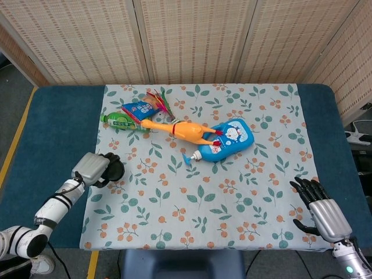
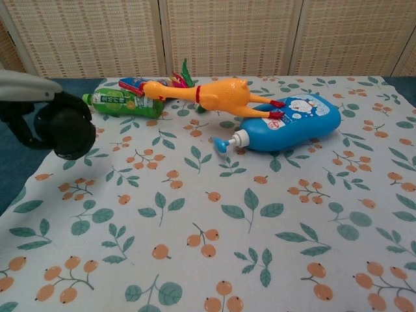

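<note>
**Hands at the desk's near corners, toys lying across the far half**

Left hand (image 1: 99, 168) hovers at the left border of the floral cloth (image 1: 232, 221) in the head view, fingers curled around a dark round object. Nearest to it is the green bottle (image 1: 120, 121), further from the robot and a little to the right, its long axis running left to right. The rubber chicken (image 1: 183, 130) and the blue pump bottle (image 1: 225, 141) lie beyond, slanting across the cloth, the chicken's legs resting on the blue bottle. A snack packet (image 1: 138, 110) leans on the green bottle. The right hand (image 1: 318, 204), fingers spread and empty, sits at the near right corner, well apart from everything; the left hand is plainly nearer.

Chest view: only the left hand (image 2: 64, 123) shows, a dark clenched shape just in front of the green bottle (image 2: 122, 104), apart from it. This view shows the pump nozzle (image 2: 224, 144) pointing left; the right hand is out of frame.
</note>
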Robot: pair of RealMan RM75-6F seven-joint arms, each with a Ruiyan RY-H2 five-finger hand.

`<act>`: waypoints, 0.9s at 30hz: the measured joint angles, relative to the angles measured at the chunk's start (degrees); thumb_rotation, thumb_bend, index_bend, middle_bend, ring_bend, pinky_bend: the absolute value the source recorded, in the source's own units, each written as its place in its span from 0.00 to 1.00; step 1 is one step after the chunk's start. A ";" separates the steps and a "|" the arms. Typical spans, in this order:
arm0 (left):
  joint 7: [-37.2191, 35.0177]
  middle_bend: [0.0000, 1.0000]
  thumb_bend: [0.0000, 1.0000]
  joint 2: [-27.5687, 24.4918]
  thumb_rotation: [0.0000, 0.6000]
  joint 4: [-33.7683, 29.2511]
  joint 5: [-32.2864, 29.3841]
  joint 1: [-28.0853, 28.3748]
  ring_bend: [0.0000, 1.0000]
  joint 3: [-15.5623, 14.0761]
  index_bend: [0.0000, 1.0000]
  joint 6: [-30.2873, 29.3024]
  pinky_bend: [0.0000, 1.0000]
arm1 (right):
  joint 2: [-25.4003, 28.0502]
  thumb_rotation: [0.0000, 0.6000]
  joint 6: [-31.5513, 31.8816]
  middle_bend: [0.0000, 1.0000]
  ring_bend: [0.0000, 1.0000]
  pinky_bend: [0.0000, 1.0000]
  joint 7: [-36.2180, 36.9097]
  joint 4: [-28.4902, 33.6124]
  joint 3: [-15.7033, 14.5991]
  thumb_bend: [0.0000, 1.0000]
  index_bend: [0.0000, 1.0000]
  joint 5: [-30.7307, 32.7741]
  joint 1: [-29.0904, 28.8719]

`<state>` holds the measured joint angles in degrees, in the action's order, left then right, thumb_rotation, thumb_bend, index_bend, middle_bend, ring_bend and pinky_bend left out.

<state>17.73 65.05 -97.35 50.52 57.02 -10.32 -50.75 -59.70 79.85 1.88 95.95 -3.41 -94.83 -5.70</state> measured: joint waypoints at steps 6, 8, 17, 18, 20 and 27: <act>-0.72 0.78 0.70 -1.37 1.00 3.33 1.28 -1.14 0.66 2.67 0.75 1.06 0.91 | 0.18 1.00 0.84 0.00 0.00 0.00 0.08 0.00 -0.06 0.13 0.00 -0.39 0.27; -1.08 0.78 0.70 -4.30 1.00 -0.87 3.09 -1.88 0.66 3.93 0.75 -2.01 0.91 | 0.14 1.00 0.80 0.00 0.00 0.00 -0.13 0.01 -0.08 0.13 0.00 -0.37 0.26; -1.52 0.78 0.70 -10.78 1.00 -19.81 7.97 -3.66 0.66 6.01 0.75 -3.77 0.91 | -0.28 1.00 -0.67 0.00 0.00 0.00 -0.94 0.31 -0.57 0.13 0.00 -0.54 -0.32; -1.44 0.78 0.70 -10.25 1.00 -19.40 7.56 -3.63 0.66 5.98 0.75 -2.80 0.91 | -0.21 1.00 -0.73 0.00 0.00 0.00 -0.95 0.36 -0.71 0.13 0.00 -0.65 -0.33; -1.40 0.78 0.70 -8.77 1.00 -16.48 6.49 -3.66 0.66 6.02 0.75 -0.71 0.91 | -0.09 1.00 -0.74 0.00 0.00 0.00 -0.86 0.40 -0.80 0.13 0.00 -0.70 -0.32; -2.11 0.78 0.70 -8.16 1.00 -4.11 6.51 -4.97 0.66 7.96 0.75 -0.75 0.91 | 0.12 1.00 0.02 0.00 0.00 0.00 -0.44 0.36 -0.46 0.13 0.00 -0.40 -0.19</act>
<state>15.63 56.89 -101.46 57.03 52.05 -2.37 -51.49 -59.58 79.88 1.45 96.30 -3.88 -95.23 -5.89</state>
